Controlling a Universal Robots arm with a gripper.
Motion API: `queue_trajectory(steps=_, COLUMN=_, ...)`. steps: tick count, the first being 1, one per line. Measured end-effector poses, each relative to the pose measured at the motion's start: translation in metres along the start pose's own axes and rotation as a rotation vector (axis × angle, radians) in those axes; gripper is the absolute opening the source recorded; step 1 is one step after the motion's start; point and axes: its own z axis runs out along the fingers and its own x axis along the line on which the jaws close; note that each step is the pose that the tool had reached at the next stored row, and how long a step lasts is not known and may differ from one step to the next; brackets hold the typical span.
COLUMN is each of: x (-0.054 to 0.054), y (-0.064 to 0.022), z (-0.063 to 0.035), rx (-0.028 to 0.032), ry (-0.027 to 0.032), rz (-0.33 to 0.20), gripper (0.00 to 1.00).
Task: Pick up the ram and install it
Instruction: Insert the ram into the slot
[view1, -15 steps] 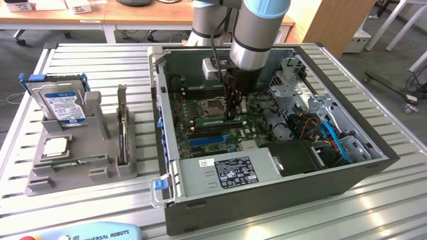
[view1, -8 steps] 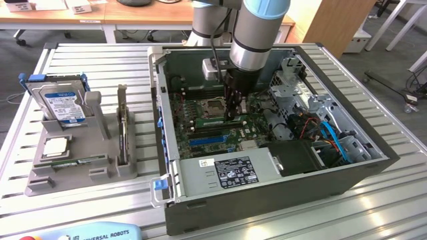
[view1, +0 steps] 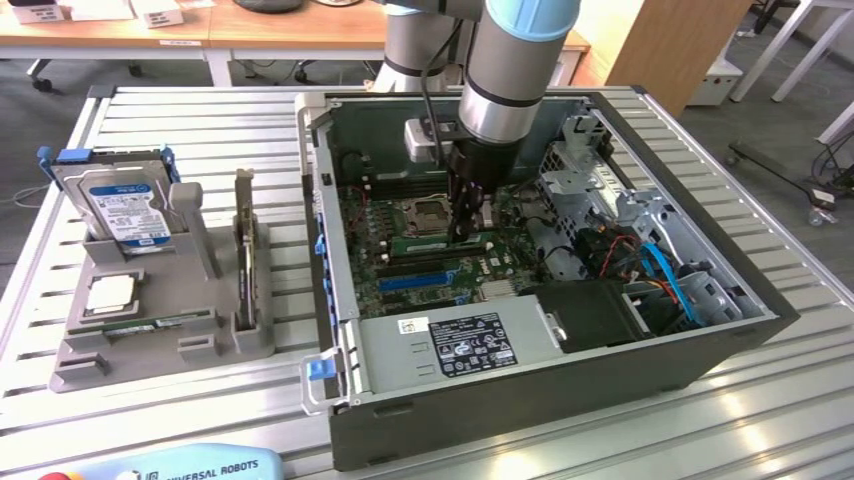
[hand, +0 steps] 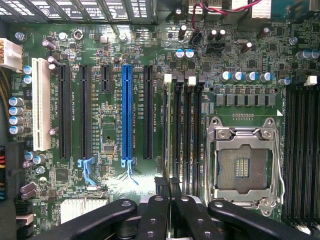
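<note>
Your gripper (view1: 463, 232) (hand: 166, 184) is down inside the open computer case (view1: 534, 400), with its dark fingers pressed together. The tips hover low over the motherboard, just on the exterior view's right of the empty processor socket (view1: 430, 212) (hand: 242, 165).

The ram (view1: 420, 243) (hand: 165, 130) stands on edge in the memory slot on the near side of that socket. It sits between the socket and the blue expansion slot (view1: 411, 281) (hand: 127, 115). Your fingertips sit partway along the ram, a little to the exterior view's right of its middle. You cannot tell from either view whether they nip its top edge or only rest against it. The neighbouring memory slots look bare.

The arm (view1: 514, 60) comes in from the far side, dropping almost straight down into the case.

Well apart, on the exterior view's left of the counter (view1: 174, 420), you have the grey parts tray (view1: 80, 375). In it a hard drive (view1: 127, 205) stands upright at the far end and a square silver chip (view1: 110, 292) lies flat. A dark expansion card (view1: 244, 255) stands on edge along the side nearest the case. A thin greenish strip (view1: 154, 322) lies in the tray's near groove.
</note>
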Motion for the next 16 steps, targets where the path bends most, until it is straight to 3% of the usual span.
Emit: queue_trajectory(steps=16, x=-0.0001, y=0.0, z=0.001, rx=0.0001, ry=-0.0002, rz=0.0, gripper=0.11)
